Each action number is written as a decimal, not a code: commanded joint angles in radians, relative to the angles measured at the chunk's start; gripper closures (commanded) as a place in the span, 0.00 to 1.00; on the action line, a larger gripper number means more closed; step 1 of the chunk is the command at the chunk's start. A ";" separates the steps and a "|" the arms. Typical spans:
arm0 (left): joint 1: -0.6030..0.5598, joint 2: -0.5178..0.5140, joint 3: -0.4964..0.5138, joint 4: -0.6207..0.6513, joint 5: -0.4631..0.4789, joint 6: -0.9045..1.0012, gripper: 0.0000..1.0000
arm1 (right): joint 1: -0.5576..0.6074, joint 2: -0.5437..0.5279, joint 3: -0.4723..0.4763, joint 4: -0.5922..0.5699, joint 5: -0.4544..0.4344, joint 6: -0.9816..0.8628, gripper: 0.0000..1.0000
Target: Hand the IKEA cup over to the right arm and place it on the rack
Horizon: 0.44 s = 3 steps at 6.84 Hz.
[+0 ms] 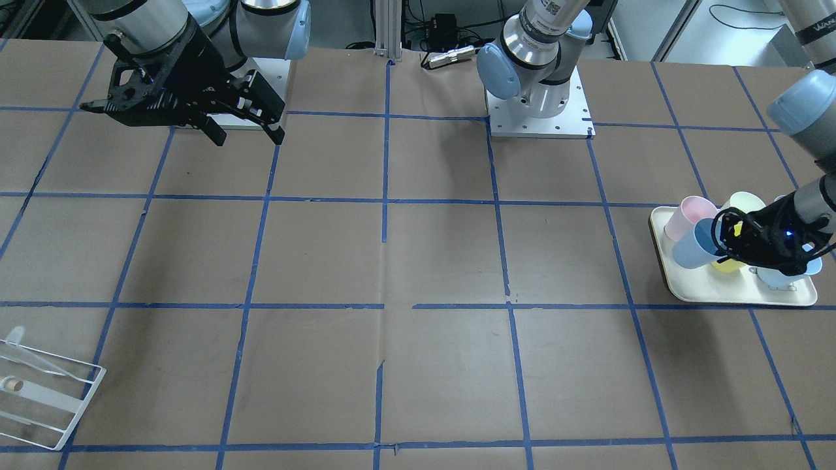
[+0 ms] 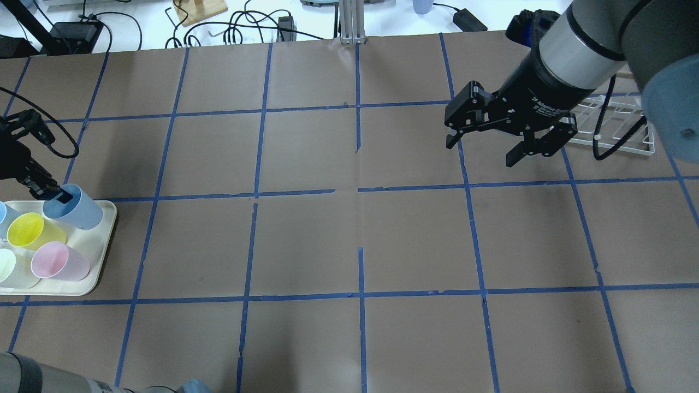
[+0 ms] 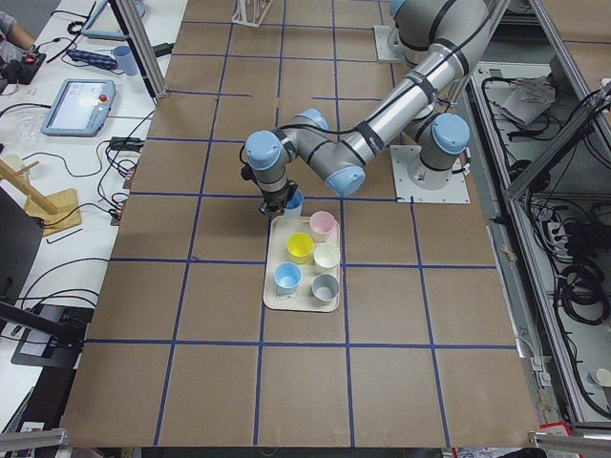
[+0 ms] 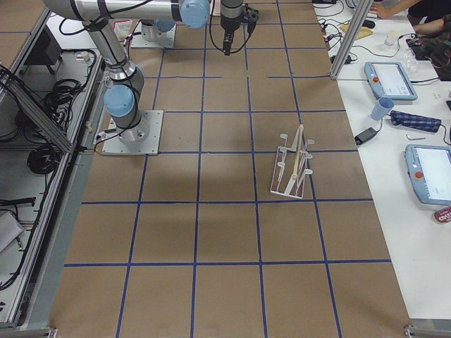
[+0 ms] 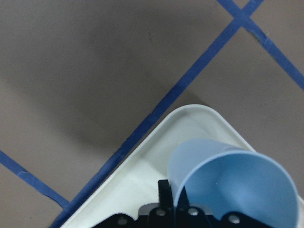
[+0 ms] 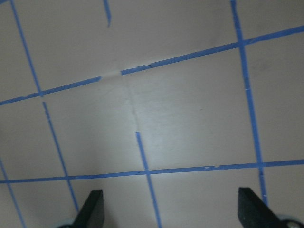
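Observation:
The pale blue IKEA cup (image 2: pixel 76 209) leans tilted over the far corner of the cream tray (image 2: pixel 104 240) at the table's left end. My left gripper (image 2: pixel 53 192) is shut on its rim, one finger (image 5: pixel 165 194) outside the wall, the other inside the cup. The cup also shows in the front view (image 1: pixel 691 246) and the left wrist view (image 5: pixel 228 185). My right gripper (image 2: pixel 481 152) is open and empty, held above the table's right half. The white wire rack (image 2: pixel 617 125) stands behind it, partly hidden by the right arm; it also shows in the front view (image 1: pixel 46 391).
The tray also holds a pink cup (image 2: pixel 60 262), a yellow cup (image 2: pixel 30 229), a pale cream cup (image 2: pixel 5 265), a blue-inside cup (image 3: pixel 287 277) and a grey cup (image 3: pixel 326 285). Brown paper with a blue tape grid covers the table (image 2: pixel 355 245).

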 commanded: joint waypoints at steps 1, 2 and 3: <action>-0.120 0.120 0.090 -0.290 -0.117 -0.218 1.00 | -0.003 0.001 0.009 -0.012 0.302 -0.007 0.00; -0.171 0.165 0.094 -0.369 -0.224 -0.338 1.00 | -0.003 0.004 0.014 -0.011 0.423 -0.053 0.00; -0.197 0.197 0.091 -0.460 -0.368 -0.477 1.00 | -0.016 0.011 0.026 0.005 0.535 -0.140 0.00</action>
